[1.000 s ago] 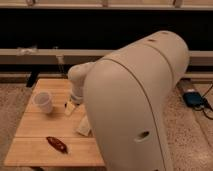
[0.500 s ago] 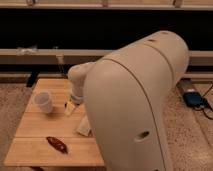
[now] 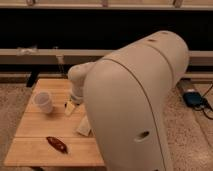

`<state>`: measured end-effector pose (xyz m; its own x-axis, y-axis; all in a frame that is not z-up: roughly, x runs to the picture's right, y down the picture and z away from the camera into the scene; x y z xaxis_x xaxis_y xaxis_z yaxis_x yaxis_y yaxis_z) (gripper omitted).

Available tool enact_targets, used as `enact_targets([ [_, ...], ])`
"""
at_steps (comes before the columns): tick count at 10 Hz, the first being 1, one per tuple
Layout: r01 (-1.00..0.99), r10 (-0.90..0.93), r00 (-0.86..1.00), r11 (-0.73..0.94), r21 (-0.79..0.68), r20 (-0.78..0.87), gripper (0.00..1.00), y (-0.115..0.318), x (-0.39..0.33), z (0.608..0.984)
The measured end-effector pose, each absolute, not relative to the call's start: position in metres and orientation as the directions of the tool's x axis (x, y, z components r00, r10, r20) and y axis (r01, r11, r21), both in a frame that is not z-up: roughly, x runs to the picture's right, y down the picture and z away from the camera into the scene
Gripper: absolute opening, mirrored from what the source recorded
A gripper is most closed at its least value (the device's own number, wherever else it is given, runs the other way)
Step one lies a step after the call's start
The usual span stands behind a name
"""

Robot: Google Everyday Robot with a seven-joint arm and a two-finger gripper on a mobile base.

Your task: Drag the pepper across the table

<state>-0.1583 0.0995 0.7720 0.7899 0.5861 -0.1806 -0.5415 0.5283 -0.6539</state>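
The pepper is small, dark red and glossy. It lies near the front edge of the light wooden table, left of centre. My gripper hangs over the middle of the table, just right of a white cup. It is well behind the pepper and apart from it. My large white arm fills the right of the view and hides the table's right side.
The white cup stands on the table's left part. A pale object lies on the table by the arm's edge. A dark wall with a ledge runs behind the table. A blue device with cables lies on the floor at right.
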Motion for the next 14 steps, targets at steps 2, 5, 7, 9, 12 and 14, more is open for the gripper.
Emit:
enact_targets([
  [2, -0.542, 0.586, 0.79, 0.528, -0.654, -0.181, 0.8, 0.099, -0.158, 0.772],
  [5, -0.542, 0.586, 0.79, 0.528, -0.654, -0.181, 0.8, 0.099, -0.158, 0.772],
  [7, -0.542, 0.586, 0.79, 0.528, -0.654, -0.181, 0.8, 0.1, -0.158, 0.772],
  [9, -0.541, 0.586, 0.79, 0.528, -0.654, -0.181, 0.8, 0.1, -0.158, 0.772],
  [12, -0.517, 0.571, 0.806, 0.547, -0.658, -0.159, 0.8, 0.105, -0.16, 0.767],
  [14, -0.489, 0.55, 0.824, 0.568, -0.662, -0.137, 0.8, 0.124, -0.17, 0.752],
])
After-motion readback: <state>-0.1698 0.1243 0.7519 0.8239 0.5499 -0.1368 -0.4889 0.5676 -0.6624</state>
